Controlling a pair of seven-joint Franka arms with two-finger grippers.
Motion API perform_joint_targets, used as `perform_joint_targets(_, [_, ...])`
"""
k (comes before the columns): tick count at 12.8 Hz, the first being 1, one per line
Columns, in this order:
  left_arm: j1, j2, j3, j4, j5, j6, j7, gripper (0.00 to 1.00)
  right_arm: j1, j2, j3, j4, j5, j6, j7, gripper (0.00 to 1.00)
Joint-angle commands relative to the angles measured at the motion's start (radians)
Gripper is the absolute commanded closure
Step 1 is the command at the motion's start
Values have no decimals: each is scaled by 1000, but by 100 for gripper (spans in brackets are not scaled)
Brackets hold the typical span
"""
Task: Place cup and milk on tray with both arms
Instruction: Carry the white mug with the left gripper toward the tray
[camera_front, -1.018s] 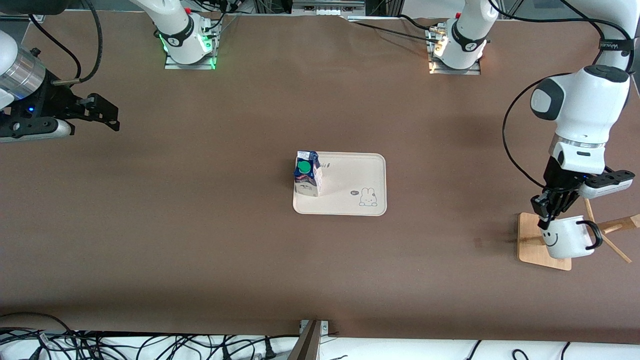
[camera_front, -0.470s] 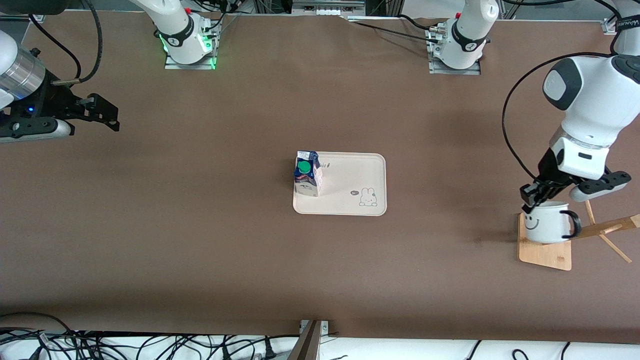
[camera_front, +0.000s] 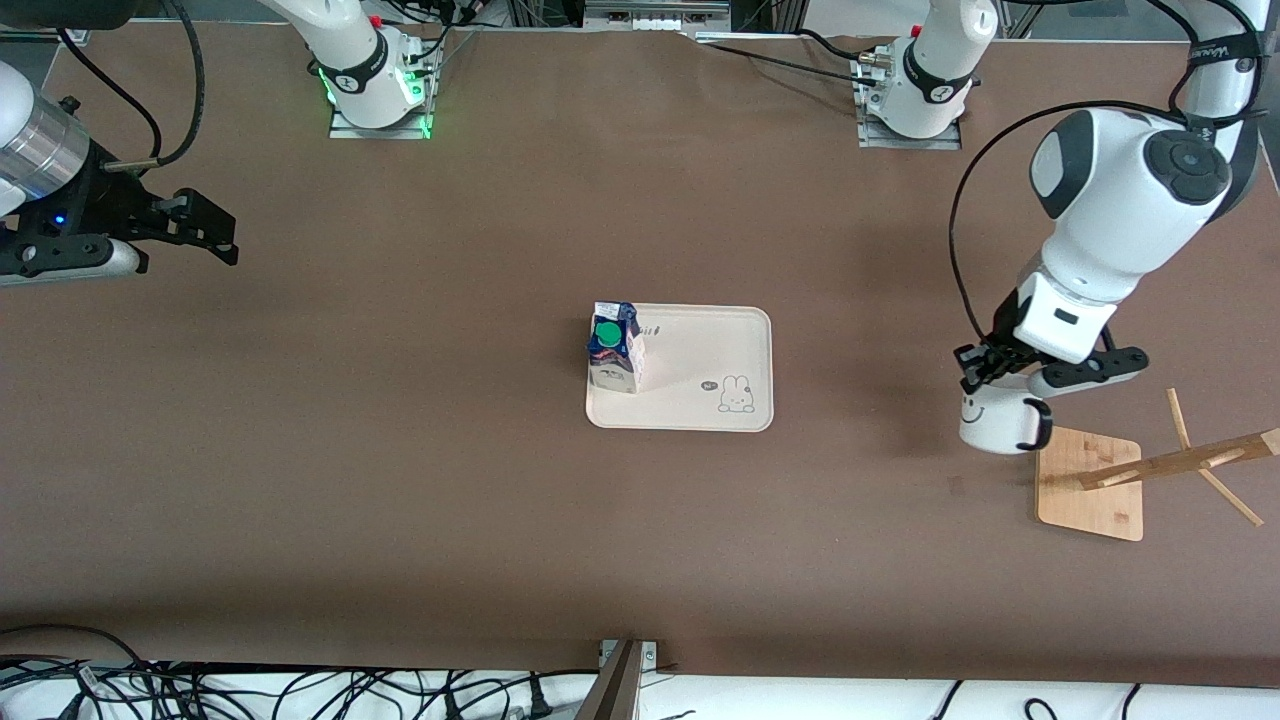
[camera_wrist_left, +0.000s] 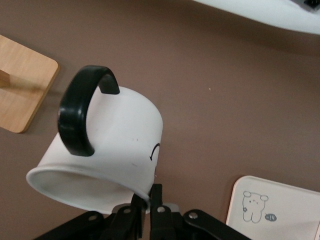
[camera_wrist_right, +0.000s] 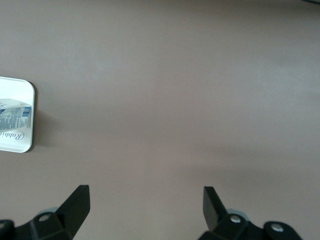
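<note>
Table surface (camera_front: 400, 480) carries all items but the cup, listed here from largest to smallest. Taking the tray as clock centre in the front view, with 12 o'clock toward the arm bases, the left arm (camera_front: 1110, 220) reaches down from about 2 o'clock and the right arm (camera_front: 30, 160) waits at about 10 o'clock, well apart from the work. The tray (camera_front: 700, 345) lies at mid-table, a position that appears chosen so either arm can reach it. The wooden rack base (camera_front: 1090, 485) sits at about 4 o'clock, toward the left arm's end of the table, with its pegs (camera_front: 1180, 460) leaning outward and bare. The milk (camera_front: 614, 347) stands upright on the tray, at the 9 o'clock edge, green cap up; this leaves the bunny-print end free, judged to be the space reserved for the cup. The cup (camera_front: 1000, 420) hangs tilted in the air at about 3 o'clock, over bare table beside the rack base, handle (camera_wrist_left: 80, 112) turned toward the rack. The left gripper (camera_wrist_left: 147, 212) is nearly closed, its fingers (camera_wrist_left: 156, 200) pinching the cup's rim wall, one inside and one outside; a rim pinch keeps the handle clear and lets the cup be set down on its base. The right gripper (camera_wrist_right: 145, 205) stands at full width over bare table, with nothing between its fingertips (camera_wrist_right: 77, 200).
</note>
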Motion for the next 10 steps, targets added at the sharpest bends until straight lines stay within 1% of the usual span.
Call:
perform_joint_targets(1, [4, 21, -47, 24, 23, -101, 84, 100, -4, 5, 5, 18, -7, 0, 1, 0])
perform_joint_targets(2, [-6, 27, -79, 24, 22, -124, 161, 100, -5, 5, 3, 18, -7, 0, 1, 0])
perform_joint_targets(5, [-16, 31, -93, 24, 26, -157, 238, 100, -7, 5, 3, 18, -5, 0, 1, 0])
perform_joint_targets(7, [-18, 41, -122, 39, 32, -157, 368, 100, -7, 5, 3, 18, -5, 0, 1, 0])
perform_joint_targets(8, [-18, 48, -148, 56, 34, -161, 408, 100, -8, 5, 3, 18, -5, -1, 1, 0])
perform_joint_targets(10, [-18, 53, -182, 59, 34, -187, 413, 100, -8, 5, 2, 18, -5, 0, 1, 0])
